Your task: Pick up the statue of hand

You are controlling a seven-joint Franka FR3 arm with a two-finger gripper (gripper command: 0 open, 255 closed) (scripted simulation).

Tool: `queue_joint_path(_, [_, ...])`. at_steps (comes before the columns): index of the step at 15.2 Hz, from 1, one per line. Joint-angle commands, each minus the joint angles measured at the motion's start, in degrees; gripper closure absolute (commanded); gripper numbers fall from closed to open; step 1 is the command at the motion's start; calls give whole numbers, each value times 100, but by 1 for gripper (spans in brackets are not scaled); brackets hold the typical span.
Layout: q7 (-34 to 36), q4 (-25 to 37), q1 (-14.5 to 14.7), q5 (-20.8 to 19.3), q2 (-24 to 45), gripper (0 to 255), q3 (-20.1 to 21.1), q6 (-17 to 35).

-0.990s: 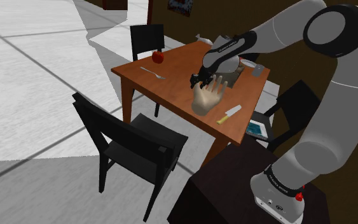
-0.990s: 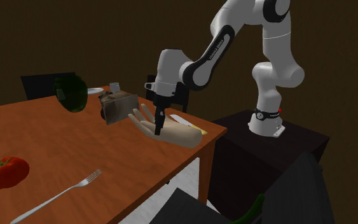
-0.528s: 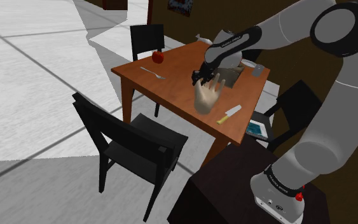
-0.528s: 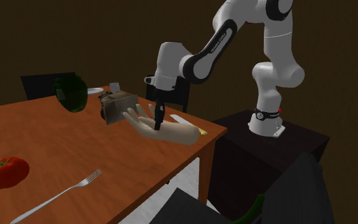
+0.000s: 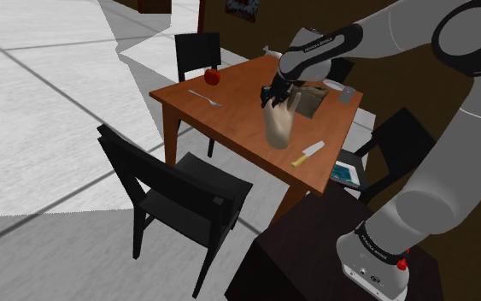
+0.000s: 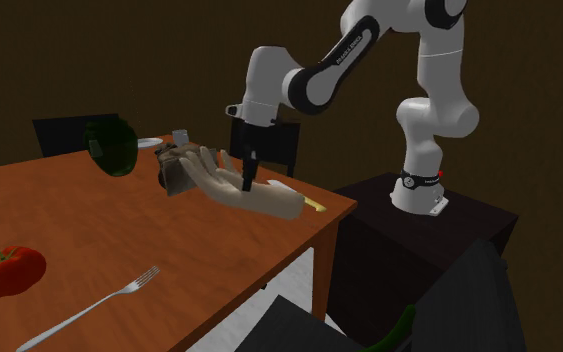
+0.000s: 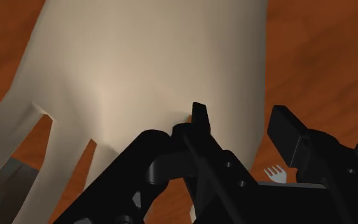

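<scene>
The hand statue [image 5: 278, 125] is a pale beige open hand over the near right part of the brown wooden table [image 5: 230, 115]. My black gripper [image 5: 274, 96] comes down from above and is shut on it near the palm and finger bases. In the second exterior view the hand statue [image 6: 239, 188] hangs tilted, fingers pointing toward the small box, with the gripper [image 6: 248, 180] clasping its middle. In the wrist view the hand statue [image 7: 139, 63] lies right in front of the gripper [image 7: 242, 127], one fingertip [image 7: 199, 116] pressed against the palm.
A brown box [image 5: 313, 100] stands just behind the statue, with a grey cup [image 5: 345, 94] beyond it. A yellow-handled knife [image 5: 308, 154] lies near the table's right edge. A red fruit [image 5: 212, 76] and a fork [image 5: 206, 98] lie at the far side. Black chairs [image 5: 178, 201] surround the table.
The fingers have closed on the hand statue. The gripper has risen a little and drawn the statue up with it, tilting it and swinging it toward the box.
</scene>
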Motion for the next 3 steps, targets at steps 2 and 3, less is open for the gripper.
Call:
queue_joint_path(2, [7,75,-4,-23,-106,255,-12,-163])
queue_joint_path(3, [7,75,-4,-23,-105,255,-12,-163])
